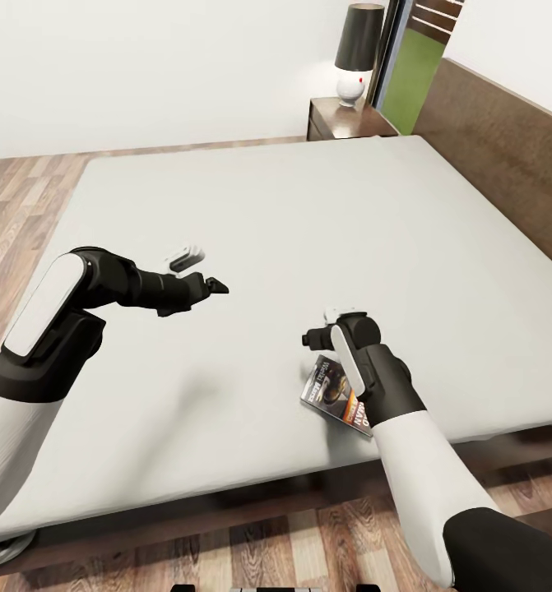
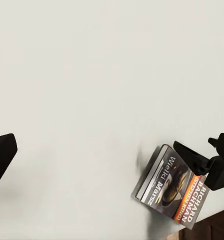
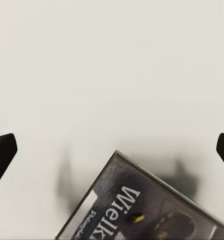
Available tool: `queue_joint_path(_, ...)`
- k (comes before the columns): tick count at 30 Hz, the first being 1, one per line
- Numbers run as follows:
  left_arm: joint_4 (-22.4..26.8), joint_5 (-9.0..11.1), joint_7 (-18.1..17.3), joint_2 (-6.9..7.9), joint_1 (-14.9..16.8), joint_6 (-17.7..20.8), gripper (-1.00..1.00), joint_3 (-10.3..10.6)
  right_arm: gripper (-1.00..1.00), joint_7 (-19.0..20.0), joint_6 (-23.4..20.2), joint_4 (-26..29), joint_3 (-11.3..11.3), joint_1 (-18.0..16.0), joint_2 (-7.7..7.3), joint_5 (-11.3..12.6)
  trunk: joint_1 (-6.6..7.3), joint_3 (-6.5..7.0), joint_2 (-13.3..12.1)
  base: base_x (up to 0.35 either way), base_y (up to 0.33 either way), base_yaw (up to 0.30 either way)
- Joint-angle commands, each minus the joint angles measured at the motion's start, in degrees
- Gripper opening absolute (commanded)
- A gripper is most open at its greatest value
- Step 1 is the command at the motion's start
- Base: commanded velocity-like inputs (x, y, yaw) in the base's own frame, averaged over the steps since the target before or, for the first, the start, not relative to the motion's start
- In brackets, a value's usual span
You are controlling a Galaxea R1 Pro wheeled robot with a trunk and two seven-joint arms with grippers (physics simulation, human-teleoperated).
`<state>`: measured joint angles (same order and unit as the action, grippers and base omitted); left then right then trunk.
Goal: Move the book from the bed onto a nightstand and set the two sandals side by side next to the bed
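Left gripper (image 1: 214, 285) hangs over the bare mattress of the bed (image 1: 251, 222), well apart from the book; I cannot tell how far its fingers are spread. The book (image 1: 335, 396) lies flat, cover up, near the side edge of the bed, partly under the right arm. Right gripper (image 1: 315, 336) hovers just above the book's upper end with its fingers spread wide, holding nothing. Judgement: a thin, light paperback, stiff enough along the spine (image 2: 145, 176) but flexible at the free edge, with a glossy cover likely to slip. Lying flush on soft bedding, it offers little to pinch; the spine edge looks the soundest hold. Nightstand (image 1: 348, 120) stands beside the headboard.
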<state>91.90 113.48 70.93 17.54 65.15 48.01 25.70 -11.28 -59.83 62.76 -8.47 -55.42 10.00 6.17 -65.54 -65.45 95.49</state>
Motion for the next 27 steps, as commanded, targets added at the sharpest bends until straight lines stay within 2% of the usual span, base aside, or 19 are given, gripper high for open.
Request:
queue_joint_path(1,0.04,0.42,0.52,0.03,0.03,0.25,1.0,0.02,1.0,-0.59,-0.17,-0.25,-0.02,-0.04,0.0,0.65,0.0,-0.04,0.02,0.0,0.0,0.0)
queue_joint_path(10,-0.03,0.42,0.52,-0.03,-0.21,0.24,1.0,-0.02,1.0,-0.53,0.71,-3.44,0.18,-0.04,0.0,0.96,0.0,-0.04,0.02,0.0,0.0,0.0)
queue_joint_path(27,-0.17,0.34,0.54,-0.05,-0.29,0.2,1.0,0.05,1.0,-0.41,2.04,-5.47,0.29,0.15,0.0,1.55,0.0,-0.04,0.02,-0.006,0.0,0.0)
